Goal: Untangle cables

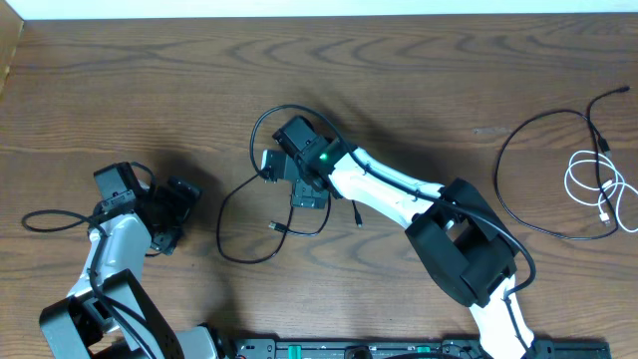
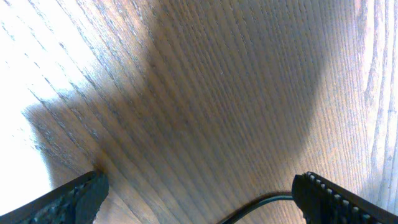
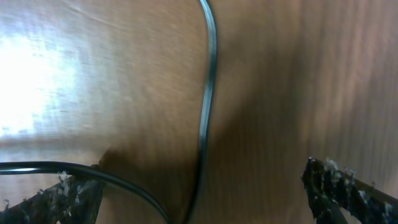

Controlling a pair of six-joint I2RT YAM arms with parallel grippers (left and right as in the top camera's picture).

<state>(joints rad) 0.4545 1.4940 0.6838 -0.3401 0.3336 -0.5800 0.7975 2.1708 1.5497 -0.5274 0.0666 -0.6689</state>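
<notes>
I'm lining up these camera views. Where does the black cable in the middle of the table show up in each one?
Overhead: the black cable loops at the table's centre, by the right gripper.
Right wrist: it runs from top to bottom down the middle of the picture.
Left wrist: a dark cord shows at the bottom edge; I cannot tell whether it is the same one.
Shared landmark: the wood-grain table.

Nothing readable is showing in any view: no text, label, brand or number. Small green markings are sitting on the black rail point(image 1: 399, 349) at six o'clock in the overhead view, but they are too small to read.
</notes>
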